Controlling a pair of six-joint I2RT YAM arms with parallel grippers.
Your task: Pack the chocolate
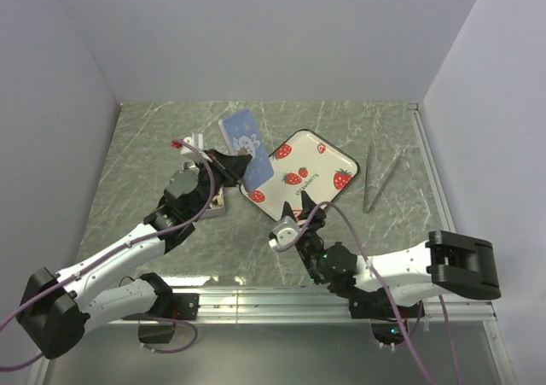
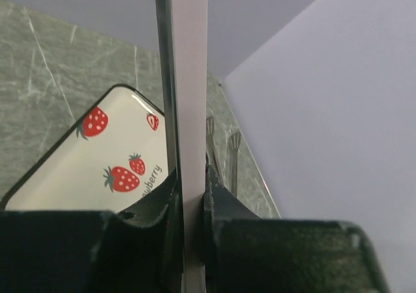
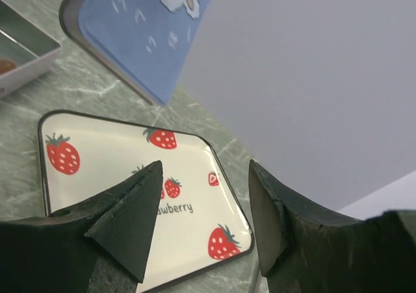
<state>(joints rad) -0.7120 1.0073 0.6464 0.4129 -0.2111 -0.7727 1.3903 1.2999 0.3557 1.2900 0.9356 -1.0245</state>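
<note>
My left gripper (image 1: 232, 165) is shut on the edge of a blue tin lid (image 1: 243, 142) with a white animal print and holds it upright above the table. In the left wrist view the lid (image 2: 188, 78) shows edge-on between the fingers. The open silver tin (image 3: 23, 49) shows at the upper left of the right wrist view, with one dark brown chocolate (image 3: 5, 65) at the frame edge; the rest of its inside is hidden. In the top view the tin (image 1: 220, 204) is mostly under the left arm. My right gripper (image 1: 309, 204) is open and empty over the near edge of the strawberry tray (image 1: 299, 176).
The cream tray (image 3: 117, 195) bears only printed strawberries. Metal tongs (image 1: 375, 176) lie to the right of it, also seen in the left wrist view (image 2: 224, 153). White walls close in the table on three sides.
</note>
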